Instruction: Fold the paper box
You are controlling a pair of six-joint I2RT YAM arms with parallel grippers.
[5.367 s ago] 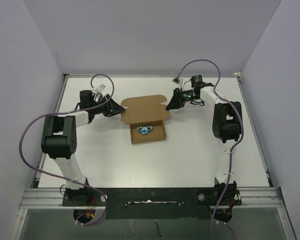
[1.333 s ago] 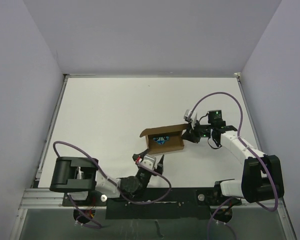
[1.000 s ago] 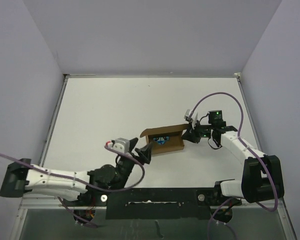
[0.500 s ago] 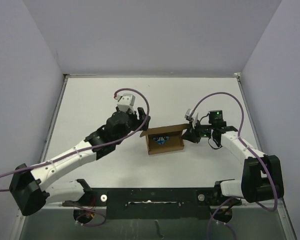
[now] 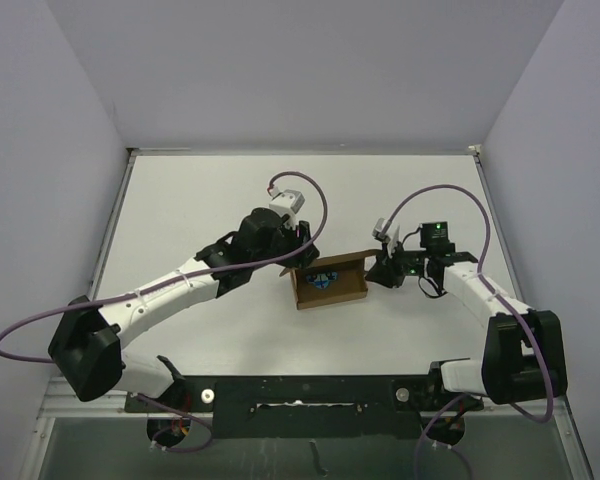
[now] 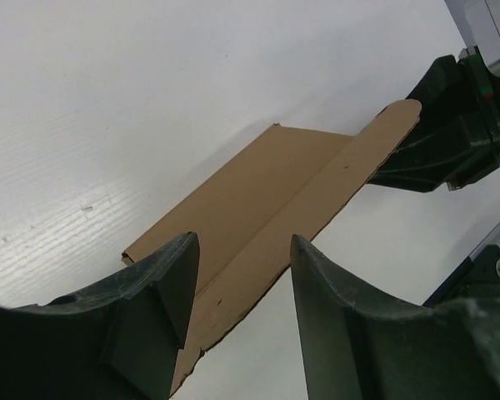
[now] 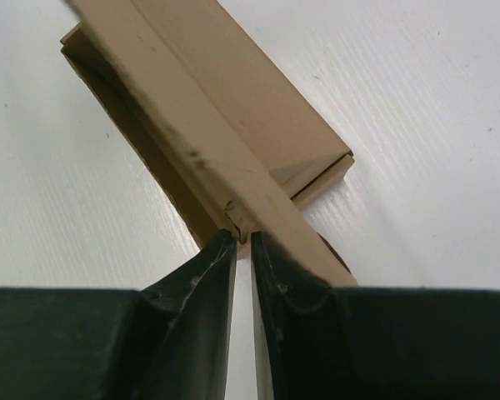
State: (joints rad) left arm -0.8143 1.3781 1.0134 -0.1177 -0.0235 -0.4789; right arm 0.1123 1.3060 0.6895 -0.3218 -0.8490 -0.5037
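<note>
The brown paper box (image 5: 332, 288) stands open on the white table (image 5: 180, 200), left gripper (image 5: 298, 261) at its left end, right gripper (image 5: 372, 268) seemingly pinching its right flap.

Paper box (image 5: 332, 290): plain brown, unprinted
Small object (image 5: 323, 281) inside: blue with dark marks
Table (image 5: 200, 210): white, finely ribbed
Arms (image 5: 160, 300): white, black joints
Cables (image 5: 315, 200): purple
Left tool (image 6: 242, 246): black
Right tool (image 7: 242, 237): black
Walls (image 5: 300, 70): pale lilac
</note>
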